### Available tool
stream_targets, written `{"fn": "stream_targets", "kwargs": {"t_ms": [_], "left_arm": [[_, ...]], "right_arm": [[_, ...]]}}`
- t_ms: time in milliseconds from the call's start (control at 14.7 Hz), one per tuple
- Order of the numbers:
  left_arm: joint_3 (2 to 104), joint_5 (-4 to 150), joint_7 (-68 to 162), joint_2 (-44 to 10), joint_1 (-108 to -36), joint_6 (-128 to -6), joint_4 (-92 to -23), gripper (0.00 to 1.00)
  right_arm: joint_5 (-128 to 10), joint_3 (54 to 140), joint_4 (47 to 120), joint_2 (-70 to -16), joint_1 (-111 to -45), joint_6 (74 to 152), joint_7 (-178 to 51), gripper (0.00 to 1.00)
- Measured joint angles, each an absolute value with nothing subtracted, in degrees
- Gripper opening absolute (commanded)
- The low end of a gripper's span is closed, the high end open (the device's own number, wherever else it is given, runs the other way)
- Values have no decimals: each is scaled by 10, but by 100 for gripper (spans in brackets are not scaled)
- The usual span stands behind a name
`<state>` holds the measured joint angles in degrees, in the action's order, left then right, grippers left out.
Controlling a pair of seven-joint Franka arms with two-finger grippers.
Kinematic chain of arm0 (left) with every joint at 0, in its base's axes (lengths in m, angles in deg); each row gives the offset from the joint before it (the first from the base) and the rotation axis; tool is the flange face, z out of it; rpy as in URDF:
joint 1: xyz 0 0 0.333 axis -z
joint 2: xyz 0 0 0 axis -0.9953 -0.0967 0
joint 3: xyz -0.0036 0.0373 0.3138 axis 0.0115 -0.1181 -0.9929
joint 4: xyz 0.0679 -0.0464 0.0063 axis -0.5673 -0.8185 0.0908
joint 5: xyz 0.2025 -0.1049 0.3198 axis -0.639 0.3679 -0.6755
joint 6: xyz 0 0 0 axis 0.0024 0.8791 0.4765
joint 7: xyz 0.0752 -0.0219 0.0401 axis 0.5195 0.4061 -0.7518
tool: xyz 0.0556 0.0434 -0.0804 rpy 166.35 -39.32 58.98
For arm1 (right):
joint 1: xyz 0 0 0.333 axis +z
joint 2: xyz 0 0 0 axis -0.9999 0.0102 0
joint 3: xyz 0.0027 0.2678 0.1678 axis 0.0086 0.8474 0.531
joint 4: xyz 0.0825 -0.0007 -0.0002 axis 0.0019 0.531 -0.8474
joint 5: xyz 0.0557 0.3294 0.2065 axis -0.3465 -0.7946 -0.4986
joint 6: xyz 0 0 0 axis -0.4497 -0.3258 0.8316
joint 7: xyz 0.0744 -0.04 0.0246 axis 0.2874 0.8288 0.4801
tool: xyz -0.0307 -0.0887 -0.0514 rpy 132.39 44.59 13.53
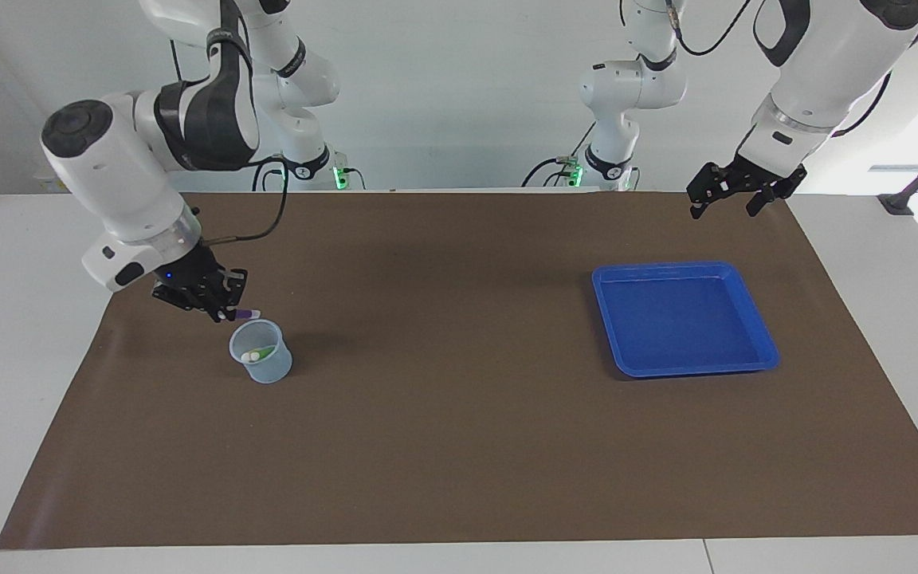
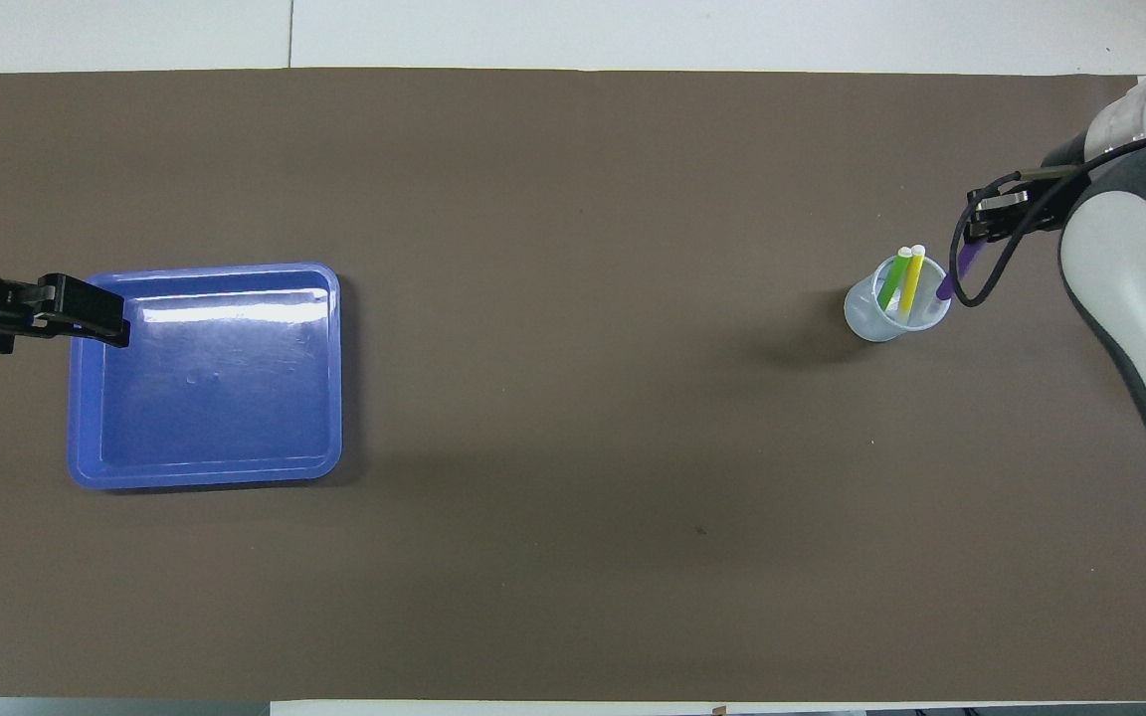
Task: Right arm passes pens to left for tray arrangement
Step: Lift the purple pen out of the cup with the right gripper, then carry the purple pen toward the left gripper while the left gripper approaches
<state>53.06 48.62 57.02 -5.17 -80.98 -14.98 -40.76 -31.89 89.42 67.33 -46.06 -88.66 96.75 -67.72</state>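
My right gripper [image 1: 222, 309] is shut on the purple pen [image 1: 249, 314] and holds it tilted, right at the rim of a small translucent cup [image 1: 261, 352]. In the overhead view the purple pen [image 2: 960, 268] slants down from the right gripper [image 2: 978, 231] to the edge of the cup [image 2: 893, 310]. The green pen [image 2: 891, 278] and the yellow pen [image 2: 910, 278] stand in the cup. The blue tray [image 1: 682, 317] lies empty toward the left arm's end. My left gripper [image 1: 734, 198] hangs open and empty in the air over the tray's edge [image 2: 86, 398] and waits.
A brown mat [image 1: 459, 446] covers the table. My two white arms with green lights [image 1: 622, 96] on their bases stand at the robots' edge of the table.
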Motion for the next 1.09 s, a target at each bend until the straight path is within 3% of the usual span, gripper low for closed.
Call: {"fn": "stream_targets", "kwargs": {"t_ms": [475,747,1086], "left_arm": [[530,565,399,-52,-810,-151,-408,100],[532,633,184,-52,-809,-178,-408,100],[537,685,-101,-52,-778,-223,-408,100]], "right_arm": [[-358,981,623,-475,-881,943,-890,0],[-453,1006,621,-473,-863,1028,-1111,0],[-483,1010,621,-469,-783,1137,-1334,0]]}}
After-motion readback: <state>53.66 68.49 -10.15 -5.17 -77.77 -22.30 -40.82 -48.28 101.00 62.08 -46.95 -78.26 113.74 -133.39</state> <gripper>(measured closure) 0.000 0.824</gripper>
